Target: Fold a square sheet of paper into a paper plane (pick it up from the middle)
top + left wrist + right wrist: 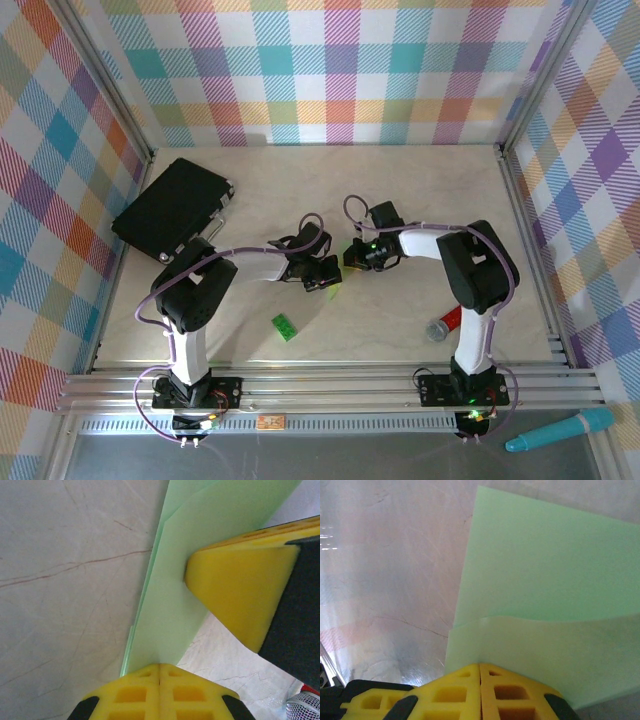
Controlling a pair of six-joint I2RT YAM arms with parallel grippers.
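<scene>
Both arms are reaching in over the middle of the worktop (430, 190), and the 2 grippers are meeting there with the sheet of paper (545, 570) held between them, lying on the surface. The left gripper (160, 667) is pinching the pale-green sheet with its yellow fingers pressed together, no gap showing. The right gripper (480, 666) is doing the same at another edge, its jaws closed flat on the paper. Seen from the left wrist, 1 yellow finger (240, 590) of the right gripper is lying against the face of the sheet, near where the left one is clamping. The paper is not showing as a single flat layer: at least 2 layers are stepping out along its long edge in the left wrist view, and in the right wrist view a paler flap is lying over the sheet just above the fingers. I am judging from this that the pick-up and several folds are done, though I cannot tell how many. I am seeing a narrow shape tapering toward the left gripper, so the nose folds and the centre crease are looking done, and the wings like work left to do. A small bright-green brick (285, 327) is lying toward the near edge, well apart from the paper, and a black flat case (175, 205) is sitting at the far-left corner.
</scene>
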